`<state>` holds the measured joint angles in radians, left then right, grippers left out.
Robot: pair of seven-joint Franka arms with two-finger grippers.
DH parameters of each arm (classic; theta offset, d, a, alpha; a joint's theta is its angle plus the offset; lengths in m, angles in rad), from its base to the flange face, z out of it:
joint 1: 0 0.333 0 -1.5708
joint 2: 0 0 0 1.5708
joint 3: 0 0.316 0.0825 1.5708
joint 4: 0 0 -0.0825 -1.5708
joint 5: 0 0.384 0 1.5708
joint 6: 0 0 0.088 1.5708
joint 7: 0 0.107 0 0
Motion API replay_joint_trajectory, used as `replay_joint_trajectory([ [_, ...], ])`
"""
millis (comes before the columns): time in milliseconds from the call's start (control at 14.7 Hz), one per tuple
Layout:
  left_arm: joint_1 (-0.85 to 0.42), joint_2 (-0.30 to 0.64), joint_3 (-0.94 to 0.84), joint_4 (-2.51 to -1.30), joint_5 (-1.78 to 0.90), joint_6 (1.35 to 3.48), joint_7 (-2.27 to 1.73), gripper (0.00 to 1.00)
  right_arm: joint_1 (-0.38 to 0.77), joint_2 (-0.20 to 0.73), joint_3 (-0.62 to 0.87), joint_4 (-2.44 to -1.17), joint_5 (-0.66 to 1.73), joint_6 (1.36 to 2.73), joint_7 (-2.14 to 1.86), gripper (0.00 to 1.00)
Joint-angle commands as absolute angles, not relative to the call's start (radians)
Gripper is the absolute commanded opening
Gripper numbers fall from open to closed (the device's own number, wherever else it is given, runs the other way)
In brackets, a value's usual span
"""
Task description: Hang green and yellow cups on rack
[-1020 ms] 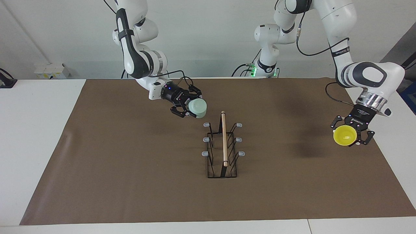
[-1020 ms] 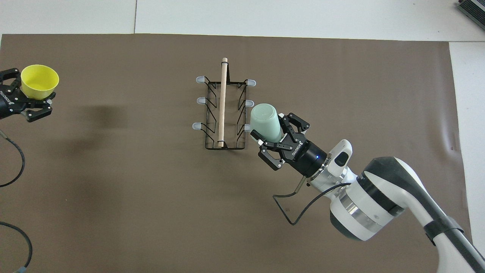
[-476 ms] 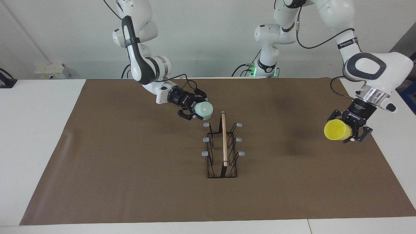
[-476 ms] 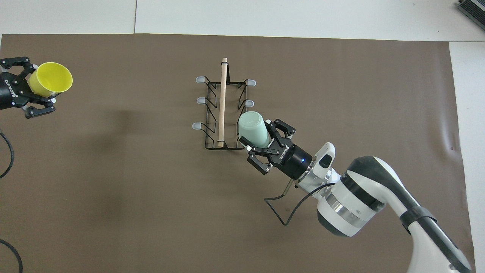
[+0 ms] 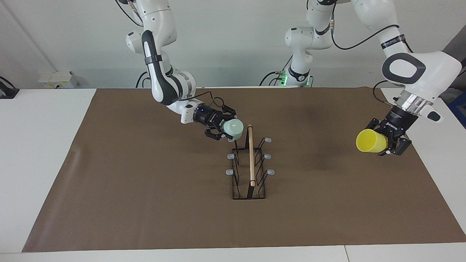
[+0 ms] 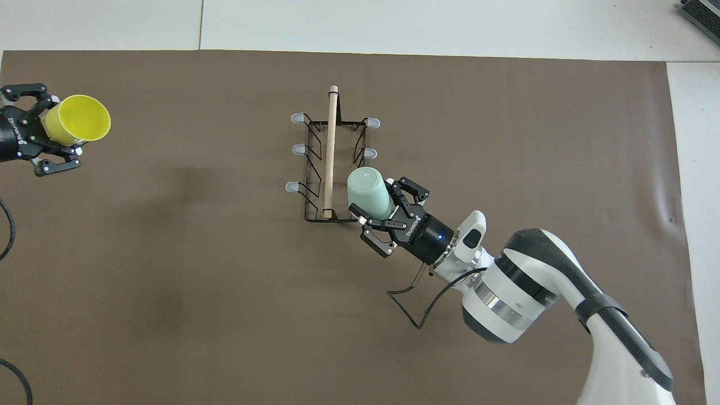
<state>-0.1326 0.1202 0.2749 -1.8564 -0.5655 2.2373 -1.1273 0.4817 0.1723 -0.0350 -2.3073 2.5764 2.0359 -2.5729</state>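
The black wire rack (image 5: 251, 156) with a wooden rod stands mid-mat; it also shows in the overhead view (image 6: 331, 157). My right gripper (image 5: 225, 130) is shut on the mint green cup (image 5: 233, 128), held on its side with its base toward the rod. The cup sits at the rack's prong nearest the robots on the right arm's side and hides that prong in the overhead view (image 6: 367, 192). My left gripper (image 5: 386, 141) is shut on the yellow cup (image 5: 370, 141) (image 6: 79, 118), tipped on its side in the air over the mat's edge at the left arm's end, mouth toward the rack.
A brown mat (image 5: 145, 189) covers most of the white table (image 5: 40, 153). The other five grey-tipped prongs are bare. A white box (image 5: 58, 79) sits at the table's edge near the wall. Cables trail from both wrists.
My right gripper has moved down and toward the rack, bringing the green cup onto the nearest prong. My left gripper has tipped the yellow cup from mouth-up onto its side and shifted slightly toward the rack.
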Motion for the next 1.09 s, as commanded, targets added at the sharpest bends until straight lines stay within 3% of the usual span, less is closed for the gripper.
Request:
replay_joint_trajectory([
  [0,-0.137,0.060,0.247,-1.879,-0.454,2.243,-1.158,0.00,0.485,0.209,-0.031,-2.298,2.712,1.987,-2.657,0.00],
  [1020,-0.135,-0.037,0.068,-1.876,0.118,2.227,-1.373,0.00,0.488,0.253,-0.031,-2.292,2.718,1.994,-2.689,0.00],
])
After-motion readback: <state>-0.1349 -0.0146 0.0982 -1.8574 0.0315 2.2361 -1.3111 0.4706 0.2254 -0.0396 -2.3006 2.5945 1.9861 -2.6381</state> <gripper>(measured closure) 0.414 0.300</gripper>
